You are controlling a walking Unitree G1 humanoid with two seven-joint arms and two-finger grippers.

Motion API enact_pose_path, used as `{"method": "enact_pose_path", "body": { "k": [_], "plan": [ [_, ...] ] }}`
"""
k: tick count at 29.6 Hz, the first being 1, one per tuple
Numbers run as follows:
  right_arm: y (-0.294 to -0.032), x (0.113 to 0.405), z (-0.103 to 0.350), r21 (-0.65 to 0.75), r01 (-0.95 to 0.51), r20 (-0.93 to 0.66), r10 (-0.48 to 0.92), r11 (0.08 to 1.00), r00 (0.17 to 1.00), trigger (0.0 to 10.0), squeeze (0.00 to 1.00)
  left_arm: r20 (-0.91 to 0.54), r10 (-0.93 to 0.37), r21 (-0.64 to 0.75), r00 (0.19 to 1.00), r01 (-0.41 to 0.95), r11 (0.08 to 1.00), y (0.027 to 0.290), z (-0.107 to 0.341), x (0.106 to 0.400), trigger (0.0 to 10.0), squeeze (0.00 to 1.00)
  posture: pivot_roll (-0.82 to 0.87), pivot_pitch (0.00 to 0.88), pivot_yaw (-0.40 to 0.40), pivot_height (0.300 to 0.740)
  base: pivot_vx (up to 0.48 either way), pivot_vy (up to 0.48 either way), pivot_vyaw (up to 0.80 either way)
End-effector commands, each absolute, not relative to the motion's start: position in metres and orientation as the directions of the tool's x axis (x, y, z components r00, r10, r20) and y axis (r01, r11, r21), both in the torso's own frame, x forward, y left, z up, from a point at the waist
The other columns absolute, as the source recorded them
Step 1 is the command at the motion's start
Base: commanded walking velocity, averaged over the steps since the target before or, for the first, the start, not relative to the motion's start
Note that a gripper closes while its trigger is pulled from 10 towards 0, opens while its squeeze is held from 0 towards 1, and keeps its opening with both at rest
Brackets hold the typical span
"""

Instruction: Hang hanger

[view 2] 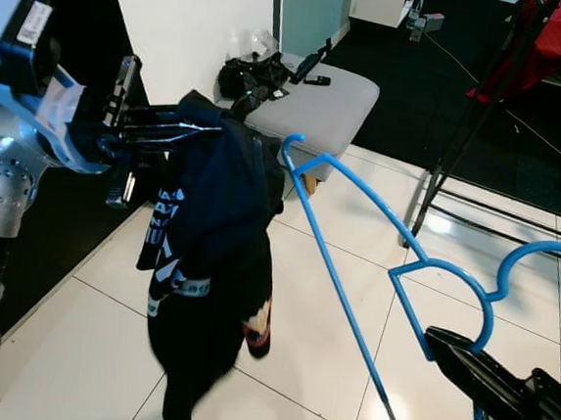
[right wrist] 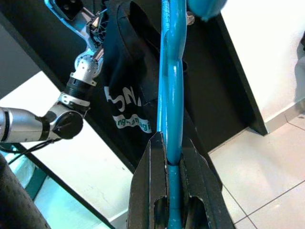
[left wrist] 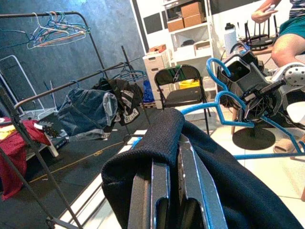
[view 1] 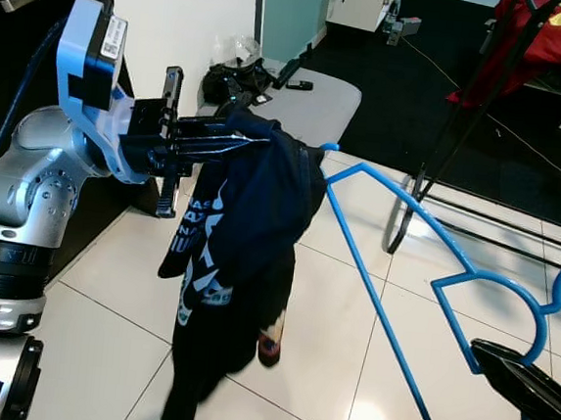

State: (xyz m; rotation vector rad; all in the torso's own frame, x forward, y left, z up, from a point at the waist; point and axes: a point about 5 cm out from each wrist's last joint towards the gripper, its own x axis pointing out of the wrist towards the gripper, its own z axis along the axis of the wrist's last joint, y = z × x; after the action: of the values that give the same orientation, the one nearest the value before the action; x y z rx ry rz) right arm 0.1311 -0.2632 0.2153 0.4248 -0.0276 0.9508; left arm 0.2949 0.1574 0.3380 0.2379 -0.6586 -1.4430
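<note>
Blue plastic is what our right gripper [view 1: 531, 384] pinches, nearest to us and low on our right: its black fingers are closed on the hanger [view 1: 399, 206] near its hook, as the right wrist view confirms. From there the hanger reaches forward and left, its far shoulder tip sitting at the edge of the dark garment [view 1: 242, 256]. Our left gripper [view 1: 232, 145] is clamped on the top of that garment and holds it up, so the cloth hangs limp toward the white tile floor [view 1: 329, 332]. We judge we are mid-step, threading hanger into garment. Next, we think, the tip must slide inside the opening without snagging. Beyond stand a grey bench [view 1: 315, 100] and a clothes rack [view 1: 487, 91].
</note>
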Motion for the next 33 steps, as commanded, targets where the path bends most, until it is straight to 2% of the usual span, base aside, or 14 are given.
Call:
{"method": "enact_pose_path", "body": {
  "k": [1,9,13,20,24,33],
  "plan": [
    [-0.264,0.129,0.221,0.326,-0.810,0.204,0.800,0.488,0.564,10.0,0.00,0.268,-0.963,0.552,-0.020,0.823,0.137,0.162,0.345,0.292,10.0,0.00,-0.07,0.189,0.021,0.740,0.000,0.000,0.00],
    [-0.266,0.126,0.228,0.309,-0.834,0.160,0.840,0.456,0.519,10.0,0.00,0.257,-0.966,0.552,-0.029,0.825,0.122,0.162,0.346,0.292,10.0,0.00,-0.07,0.189,0.020,0.740,0.000,0.000,0.00],
    [-0.267,0.117,0.232,0.312,-0.851,0.083,0.879,0.424,0.469,10.0,0.00,0.239,-0.970,0.549,-0.046,0.831,0.095,0.164,0.346,0.290,10.0,0.00,-0.08,0.193,0.023,0.740,0.000,0.000,0.00],
    [-0.265,0.118,0.232,0.310,-0.853,0.094,0.879,0.419,0.467,10.0,0.00,0.236,-0.969,0.539,-0.066,0.839,0.074,0.159,0.342,0.290,10.0,0.00,-0.08,0.192,0.026,0.740,0.000,0.000,0.00],
    [-0.255,0.123,0.225,0.328,-0.855,0.125,0.878,0.402,0.462,10.0,0.00,0.246,-0.965,0.513,-0.095,0.857,0.047,0.148,0.334,0.288,10.0,0.00,-0.07,0.193,0.027,0.740,0.000,0.000,0.00],
    [-0.250,0.130,0.220,0.336,-0.852,0.167,0.865,0.401,0.473,10.0,0.00,0.276,-0.956,0.475,-0.101,0.879,0.045,0.134,0.325,0.289,10.0,0.00,-0.07,0.191,0.025,0.740,0.000,0.000,0.00]
  ]
}}
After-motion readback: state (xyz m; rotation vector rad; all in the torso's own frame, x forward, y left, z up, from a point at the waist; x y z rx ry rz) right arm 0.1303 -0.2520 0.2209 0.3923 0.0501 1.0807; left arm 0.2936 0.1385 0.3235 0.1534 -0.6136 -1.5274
